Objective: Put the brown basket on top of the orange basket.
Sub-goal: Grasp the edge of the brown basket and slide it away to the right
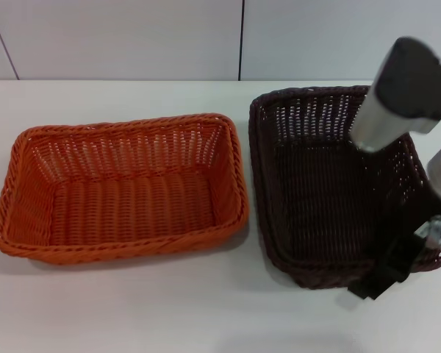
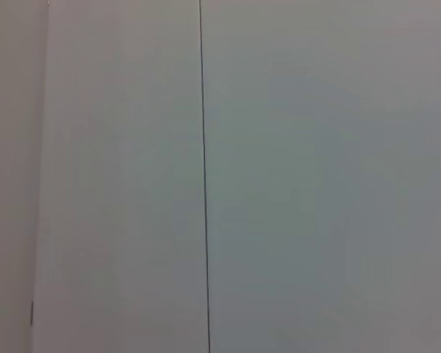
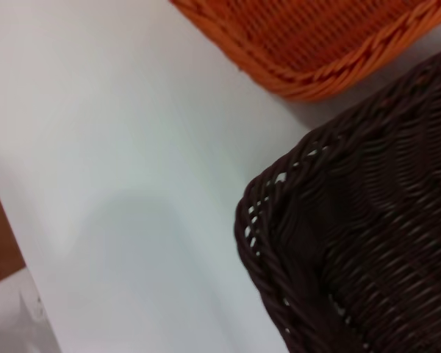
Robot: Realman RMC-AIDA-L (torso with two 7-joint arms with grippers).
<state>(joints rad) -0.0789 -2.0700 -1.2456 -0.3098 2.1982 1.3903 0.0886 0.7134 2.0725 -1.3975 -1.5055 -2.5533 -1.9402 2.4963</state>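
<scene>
From the head camera, the orange basket (image 1: 121, 187) sits on the white table (image 1: 206, 309) to the robot's left, and the brown basket (image 1: 331, 184) stands just beside it on the right, apart by a narrow strip of table. The orange one lies with its long axis running left to right, though the brown one is turned to run front to back. The right gripper (image 1: 386, 272) is down at the brown basket's near right corner, at the braided rim; whether its jaws are spread or pinching the rim I cannot tell. The right arm is clearly the nearer one, and the orange basket lies leftward from it.

The left wrist camera shows only a pale wall panel (image 2: 316, 176); the left gripper is out of sight.

The right wrist camera shows the brown basket's (image 3: 367, 243) rounded corner close by, the orange basket's (image 3: 316, 44) rim beyond.
</scene>
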